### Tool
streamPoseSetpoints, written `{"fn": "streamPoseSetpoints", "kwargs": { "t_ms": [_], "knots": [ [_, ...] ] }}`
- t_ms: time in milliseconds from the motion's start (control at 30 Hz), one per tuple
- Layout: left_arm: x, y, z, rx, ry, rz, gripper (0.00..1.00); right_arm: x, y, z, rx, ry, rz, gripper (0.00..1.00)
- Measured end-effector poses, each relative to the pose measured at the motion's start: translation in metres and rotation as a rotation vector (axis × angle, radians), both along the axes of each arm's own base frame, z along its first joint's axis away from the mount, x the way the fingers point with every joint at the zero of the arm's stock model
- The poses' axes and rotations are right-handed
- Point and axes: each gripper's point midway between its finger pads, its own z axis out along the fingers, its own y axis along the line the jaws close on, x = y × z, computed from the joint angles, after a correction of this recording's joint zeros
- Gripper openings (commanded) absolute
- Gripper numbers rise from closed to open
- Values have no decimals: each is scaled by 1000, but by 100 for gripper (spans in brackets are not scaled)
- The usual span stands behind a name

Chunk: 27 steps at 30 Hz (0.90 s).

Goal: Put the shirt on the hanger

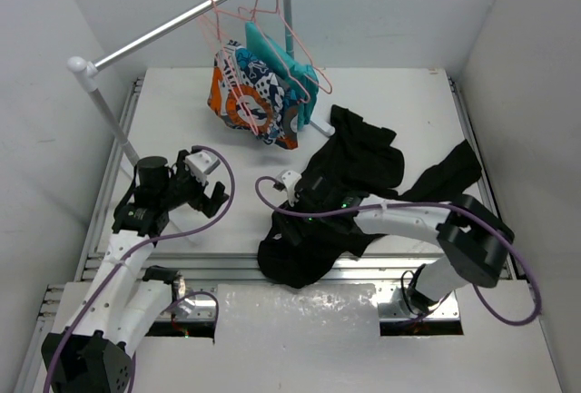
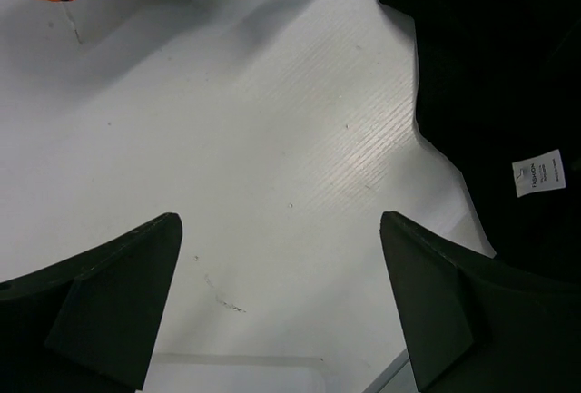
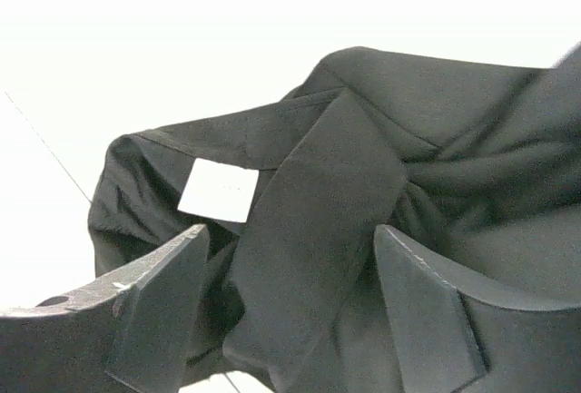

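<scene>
The black shirt (image 1: 363, 162) lies crumpled on the white table, centre to right, one end hanging over the near edge. My right gripper (image 1: 292, 211) hovers over its near-left part. In the right wrist view the gripper (image 3: 289, 234) is open, with a fold of the shirt (image 3: 318, 230) between the jaws and the white neck label (image 3: 218, 191) by the left finger. My left gripper (image 1: 216, 198) is open and empty over bare table (image 2: 280, 221), left of the shirt (image 2: 490, 66). The label (image 2: 538, 173) shows there too. An empty salmon-pink hanger (image 1: 307, 53) hangs on the rail.
A grey rail (image 1: 172, 25) on two posts crosses the back left, its left post (image 1: 111, 116) near my left arm. An orange-white-blue patterned garment (image 1: 250, 93) and a teal garment (image 1: 281, 62) hang from it on other pink hangers. White walls enclose the table.
</scene>
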Motion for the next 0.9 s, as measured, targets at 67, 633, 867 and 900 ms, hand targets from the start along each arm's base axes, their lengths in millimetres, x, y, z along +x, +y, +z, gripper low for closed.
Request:
{"fn": "streamPoseSetpoints", "kwargs": {
  "t_ms": [67, 633, 867, 900],
  "knots": [
    [1, 1, 0, 5, -6, 3, 89, -2, 4, -12, -18, 30, 12, 62],
    [2, -2, -2, 5, -12, -26, 89, -11, 2, -2, -58, -2, 56, 0],
    [-2, -18, 8, -44, -16, -116, 90, 21, 44, 153, 186, -256, 109, 0],
    [-1, -22, 13, -57, -19, -132, 90, 23, 47, 178, 226, -297, 114, 0]
  ]
}}
